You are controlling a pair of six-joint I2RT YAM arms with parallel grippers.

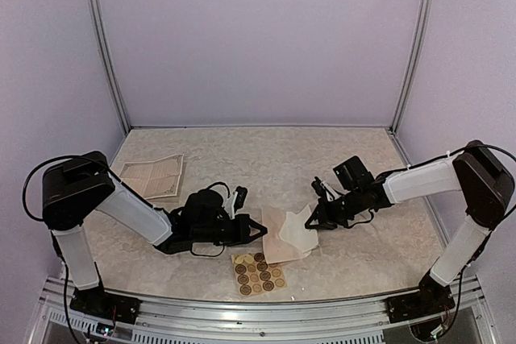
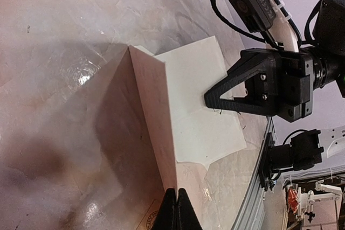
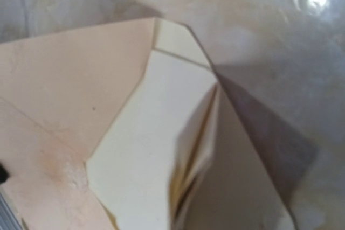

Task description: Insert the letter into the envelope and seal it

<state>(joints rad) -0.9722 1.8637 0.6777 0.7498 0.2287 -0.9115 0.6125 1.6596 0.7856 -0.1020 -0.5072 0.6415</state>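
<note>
Between the left gripper and the right gripper lies the small pale tan paper envelope, long axis running near to far, its open flap (whiter inside) pointing right. Both grippers are closed: the left at its left edge, the right touching the flap.

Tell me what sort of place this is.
Likely a robot lab test booth: plain pale lilac panel walls in aluminium corner posts enclose a marbled beige tabletop, with two white-and-black robot arms bolted to a metal rail at its near edge.
</note>
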